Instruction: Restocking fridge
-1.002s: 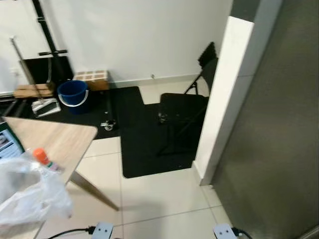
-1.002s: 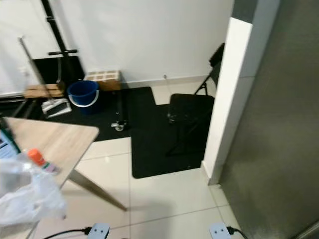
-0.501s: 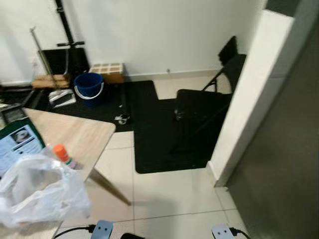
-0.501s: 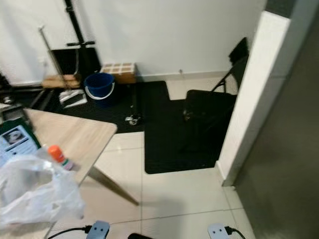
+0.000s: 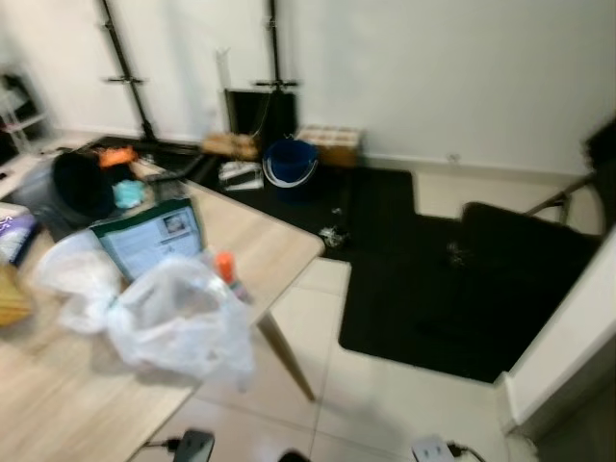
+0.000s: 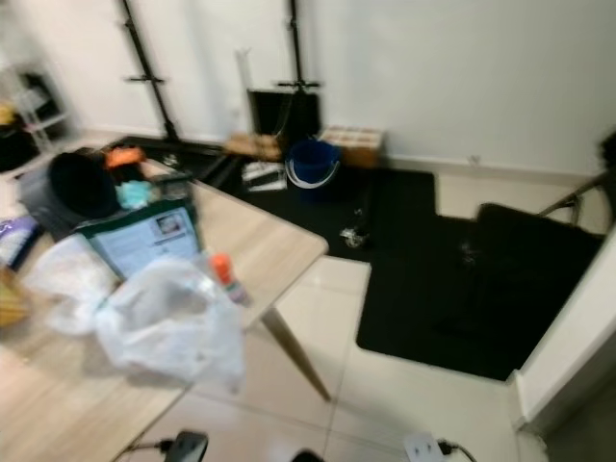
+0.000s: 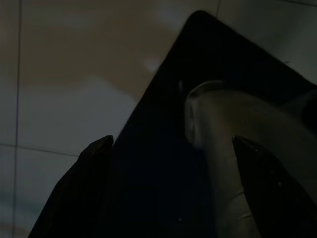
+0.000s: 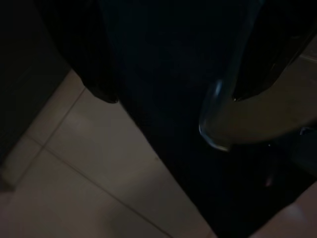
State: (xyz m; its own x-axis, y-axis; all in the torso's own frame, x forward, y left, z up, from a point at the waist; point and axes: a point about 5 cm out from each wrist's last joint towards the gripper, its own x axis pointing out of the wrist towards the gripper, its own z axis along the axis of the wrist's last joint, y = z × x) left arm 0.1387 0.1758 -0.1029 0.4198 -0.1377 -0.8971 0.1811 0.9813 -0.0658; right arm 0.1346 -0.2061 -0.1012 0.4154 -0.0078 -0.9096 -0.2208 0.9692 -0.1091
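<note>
The plastic bag (image 5: pixel 178 322) with the orange-capped bottle (image 5: pixel 227 273) sits on the worktop (image 5: pixel 279 245) to my left, nearer my left pincer (image 7: pixel 173 163); both pincers hang low, fingers spread wide.

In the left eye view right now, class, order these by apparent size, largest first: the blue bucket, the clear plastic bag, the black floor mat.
1. black floor mat
2. clear plastic bag, which sits nearest the camera, so it looks bigger
3. blue bucket, far back near the wall
</note>
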